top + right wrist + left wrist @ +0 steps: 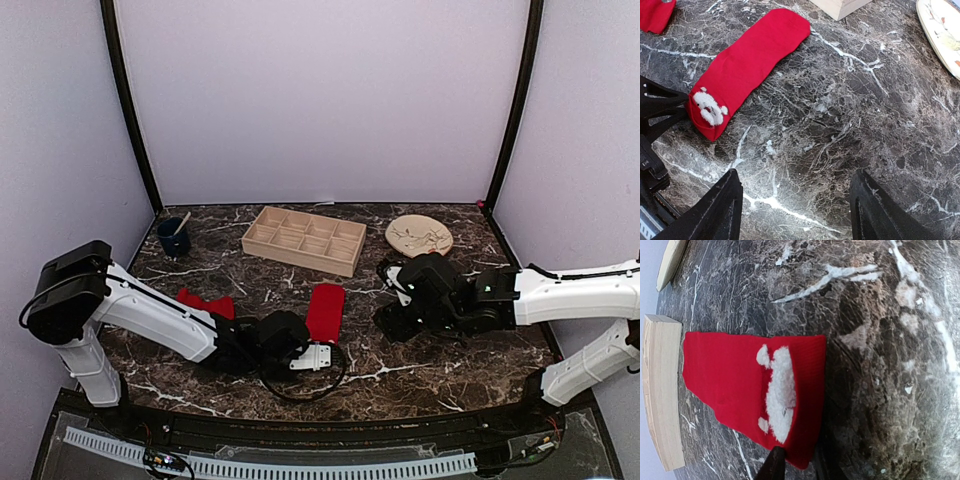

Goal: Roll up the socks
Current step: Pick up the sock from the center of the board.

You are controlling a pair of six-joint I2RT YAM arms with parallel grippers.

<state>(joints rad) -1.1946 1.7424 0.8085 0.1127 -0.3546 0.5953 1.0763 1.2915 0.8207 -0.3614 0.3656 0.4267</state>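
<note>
Lying flat, patched sock [747,62]; its cuff between left gripper [797,466] fingers [772,467].

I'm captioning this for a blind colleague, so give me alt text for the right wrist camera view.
A bright red fabric sock with a white fuzzy patch lies flat and diagonal on the dark marble table, with the black left gripper at its patched end. The black right gripper stands open and empty in the foreground.
</note>
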